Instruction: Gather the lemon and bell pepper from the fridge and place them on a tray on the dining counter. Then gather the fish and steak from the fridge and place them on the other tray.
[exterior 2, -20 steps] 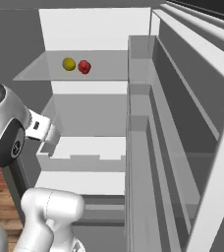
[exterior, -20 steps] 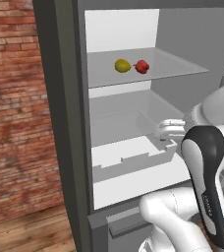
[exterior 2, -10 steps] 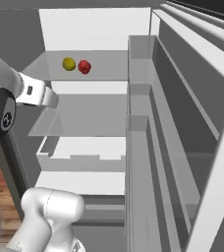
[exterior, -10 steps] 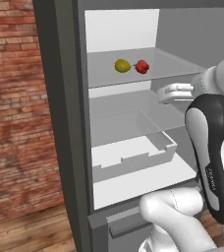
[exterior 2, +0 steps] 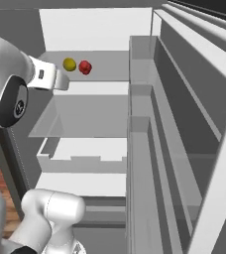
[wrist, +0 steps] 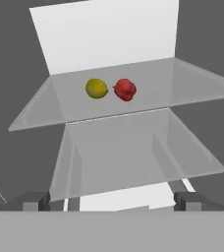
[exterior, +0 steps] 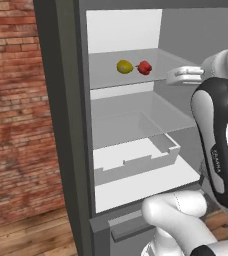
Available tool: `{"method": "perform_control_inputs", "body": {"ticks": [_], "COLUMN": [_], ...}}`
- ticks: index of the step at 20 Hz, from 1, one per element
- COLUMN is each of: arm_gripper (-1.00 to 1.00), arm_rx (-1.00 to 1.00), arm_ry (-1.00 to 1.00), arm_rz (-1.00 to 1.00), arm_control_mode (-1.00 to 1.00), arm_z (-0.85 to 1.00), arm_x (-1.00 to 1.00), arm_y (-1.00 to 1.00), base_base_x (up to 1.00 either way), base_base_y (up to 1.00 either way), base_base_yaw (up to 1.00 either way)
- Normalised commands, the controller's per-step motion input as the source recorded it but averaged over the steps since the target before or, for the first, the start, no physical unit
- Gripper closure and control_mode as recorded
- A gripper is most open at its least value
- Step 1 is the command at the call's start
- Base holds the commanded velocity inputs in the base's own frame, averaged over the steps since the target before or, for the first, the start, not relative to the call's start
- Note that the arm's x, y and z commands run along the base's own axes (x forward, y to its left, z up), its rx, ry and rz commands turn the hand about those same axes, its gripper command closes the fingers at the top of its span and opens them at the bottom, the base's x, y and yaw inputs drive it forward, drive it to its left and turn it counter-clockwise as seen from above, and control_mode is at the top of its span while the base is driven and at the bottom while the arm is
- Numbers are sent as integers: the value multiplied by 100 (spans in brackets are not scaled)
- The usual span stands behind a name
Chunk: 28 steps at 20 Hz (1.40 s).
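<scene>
While the gripper (wrist: pixel 112 202) hangs wide open and empty before the open fridge (exterior: pixel 61 125), the lemon (wrist: pixel 97 88) and bell pepper (wrist: pixel 125 89) sit side by side ahead of it on the upper glass shelf (wrist: pixel 192 83), well apart from its fingertips; a lower glass shelf (wrist: pixel 133 157) lies nearer.

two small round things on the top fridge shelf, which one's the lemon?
The yellow one, the lemon, on the left in the hand view. The bell pepper beside it is red and glossy. Both rest on the upper glass shelf.
</scene>
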Motion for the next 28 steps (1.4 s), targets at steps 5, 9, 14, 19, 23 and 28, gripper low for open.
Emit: {"method": "perform_control_inputs", "body": {"ticks": [5,9,14,19,23,28], "arm_gripper": [-100,-100,-100,-100,-100,-100], "arm_rx": [-1,-1,-2,-2,0,0], "arm_ry": [0,0,0,0,-1,-1], "arm_rz": [-1,0,0,2,7,5], "arm_control_mode": [-100,-100,-100,-100,-100,-100], "arm_z": [0,-1,-16,-24,-11,0], "arm_x": [40,71,62,58,57,47], "arm_y": [-20,-1,0,0,0,0], "base_base_x": [0,0,0,0,0,0], "base_base_y": [0,0,0,0,0,0], "base_base_yaw": [0,0,0,0,0,0]}}
